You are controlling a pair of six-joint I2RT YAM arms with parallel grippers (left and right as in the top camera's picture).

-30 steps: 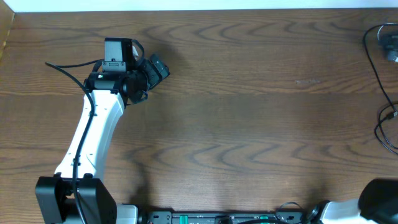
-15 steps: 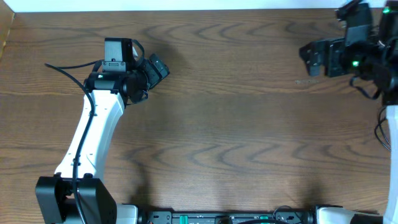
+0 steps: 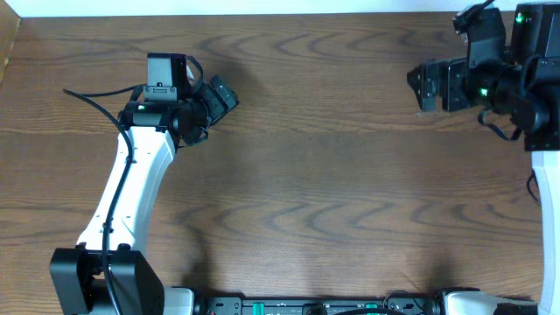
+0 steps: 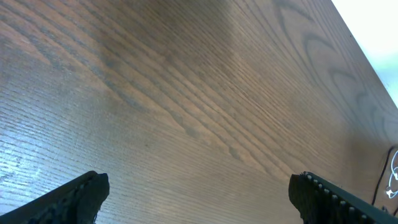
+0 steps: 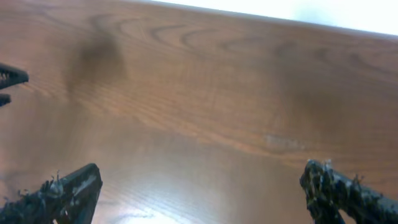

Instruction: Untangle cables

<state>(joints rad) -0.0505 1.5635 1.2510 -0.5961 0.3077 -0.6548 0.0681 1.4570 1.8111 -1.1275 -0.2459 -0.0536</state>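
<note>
Wide apart at upper left of the overhead view, left fingers (image 4: 78,194) above the desk (image 3: 332,175). Wide apart at upper right, right fingers (image 5: 68,190), gripping nothing. Seemingly cables (image 4: 392,177) at far right edge.

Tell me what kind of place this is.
Probably a robotics lab or test bench: a plain wood-grain table with a white left arm mounted at its near edge, a right arm reaching in from the side, and cameras on both wrists.
</note>
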